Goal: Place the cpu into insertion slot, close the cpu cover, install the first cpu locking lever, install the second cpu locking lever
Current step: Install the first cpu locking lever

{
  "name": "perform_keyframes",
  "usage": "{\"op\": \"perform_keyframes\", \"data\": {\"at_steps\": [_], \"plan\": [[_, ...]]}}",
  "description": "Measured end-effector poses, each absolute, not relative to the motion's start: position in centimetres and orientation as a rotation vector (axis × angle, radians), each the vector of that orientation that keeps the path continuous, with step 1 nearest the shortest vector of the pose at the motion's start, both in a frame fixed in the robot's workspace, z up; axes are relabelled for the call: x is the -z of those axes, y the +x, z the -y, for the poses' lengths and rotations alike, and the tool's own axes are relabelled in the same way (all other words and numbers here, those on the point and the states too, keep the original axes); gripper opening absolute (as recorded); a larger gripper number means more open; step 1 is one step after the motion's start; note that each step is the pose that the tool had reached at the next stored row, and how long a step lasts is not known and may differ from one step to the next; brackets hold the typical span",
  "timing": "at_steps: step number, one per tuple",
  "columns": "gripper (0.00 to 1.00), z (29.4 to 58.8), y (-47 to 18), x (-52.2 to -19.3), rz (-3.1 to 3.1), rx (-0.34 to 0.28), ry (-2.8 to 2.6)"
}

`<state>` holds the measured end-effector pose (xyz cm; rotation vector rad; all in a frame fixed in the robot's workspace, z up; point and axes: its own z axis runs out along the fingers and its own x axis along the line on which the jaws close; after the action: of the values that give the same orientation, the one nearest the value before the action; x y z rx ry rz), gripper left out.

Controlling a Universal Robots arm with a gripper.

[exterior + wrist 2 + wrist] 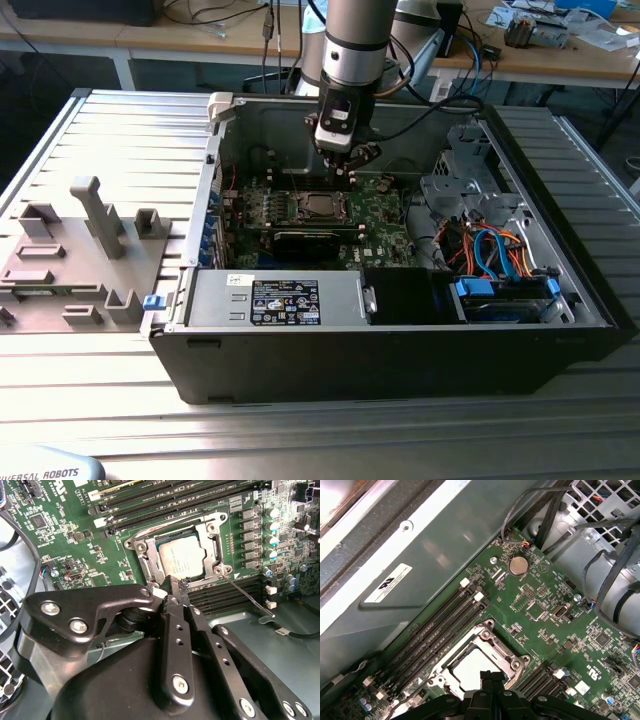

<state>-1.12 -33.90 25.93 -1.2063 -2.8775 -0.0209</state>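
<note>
The cpu (182,557), a silver-grey square, lies flat in the insertion slot (137,544) on the green board. The cpu cover (172,532), a silvery frame, lies down around the cpu, whose top shows through its square opening. A thin metal locking lever (247,595) sticks out slantwise from one socket corner, away from the frame. My gripper (176,584) hovers just above the socket's edge, fingers shut together with nothing between them. In the exterior view the gripper (347,172) hangs over the far side of the slot (318,207). The first wrist view shows the gripper (492,676) at the cover (492,647).
Black memory slots (445,625) run beside the socket. A long black card (305,238) lies in front of it, then the power supply (285,300). A drive cage with coloured cables (490,265) fills the case's right. A grey fixture tray (80,250) sits outside, at the exterior view's left.
</note>
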Motion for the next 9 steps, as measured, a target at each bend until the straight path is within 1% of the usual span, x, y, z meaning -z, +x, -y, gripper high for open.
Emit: {"op": "perform_keyframes", "data": {"at_steps": [9], "plan": [[0.11, 33.90, -1.12, -25.93, 2.885, 0.021, -1.188]]}}
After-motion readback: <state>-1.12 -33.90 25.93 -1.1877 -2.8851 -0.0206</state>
